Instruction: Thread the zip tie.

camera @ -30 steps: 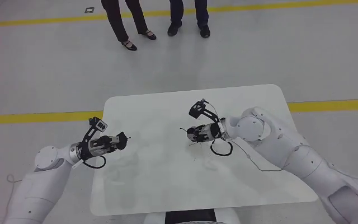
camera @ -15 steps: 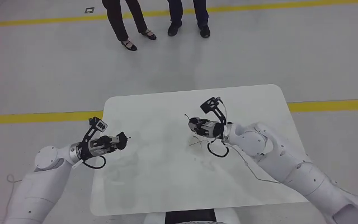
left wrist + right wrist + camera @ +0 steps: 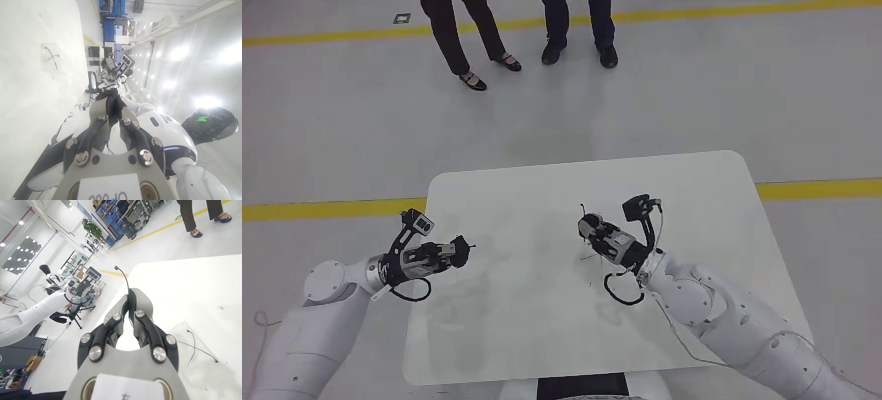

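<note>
- Table (image 3: pixel 532 340): white top with rounded corners; every place below is given from it.
- Right forearm (image 3: pixel 712 310): lies over the table's near right quarter and leads in to the gripper.
- Left gripper (image 3: pixel 458 249): hangs at the table's left edge with its jaws drawn together. A thin dark strand shows among its links, but I cannot tell what it is.
- Right gripper (image 3: pixel 129 296): stands just right of the table's centre, raised off the top, jaws clamped narrow on the zip tie.
- Clear sheet (image 3: pixel 179 330): flat on the table at centre, below the right gripper.
- Loose ties (image 3: pixel 194 344): two thin black strips crossed on that sheet, touching neither gripper.
- Zip tie (image 3: pixel 125 279): held clear of the table. Its long axis runs straight out past the right fingertips, curving, with the square head leading toward the table's far edge. The left gripper is off to the left, well apart. Judgement: the gap across the table's left half must close before any threading.
- Change: the right forearm has swung from the table's right side to its near edge, turning the gripper. The left gripper has held its place.
</note>
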